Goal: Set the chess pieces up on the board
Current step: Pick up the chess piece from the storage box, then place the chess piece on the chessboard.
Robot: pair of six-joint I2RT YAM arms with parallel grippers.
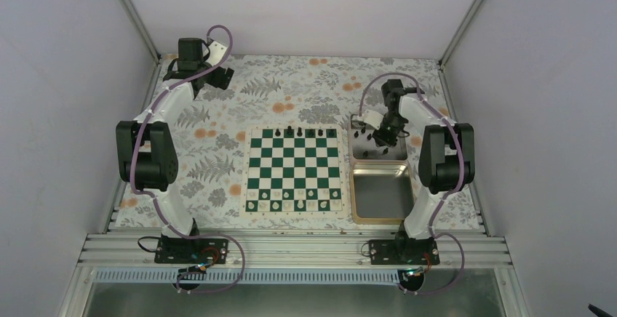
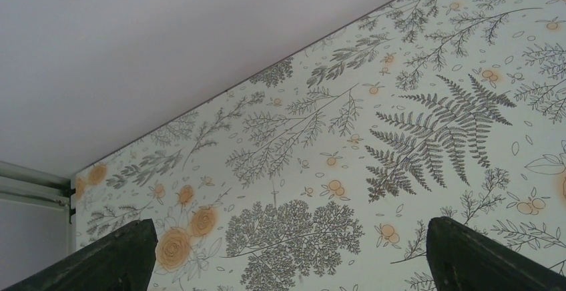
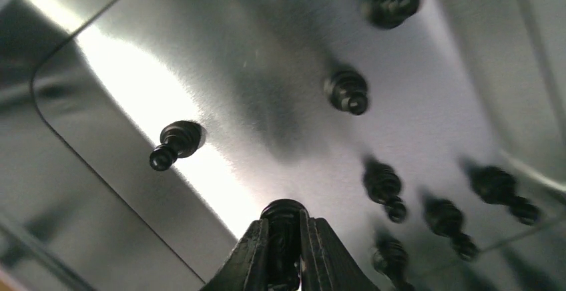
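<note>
The right fingers [image 3: 259, 249] are closed on one black chess piece [image 3: 284, 232] inside the tin [image 3: 200, 51], at 3 o'clock from the board [image 1: 293, 169]. The left fingers [image 2: 120, 257] are wide apart and empty over the desk [image 2: 400, 104].

board [image 1: 293, 171]: green and white checks, cream border
chess pieces [image 3: 177, 143]: black and white
tablecloth [image 2: 414, 137]: grey ferns, orange flowers
tins [image 1: 383, 197]: silver
</note>
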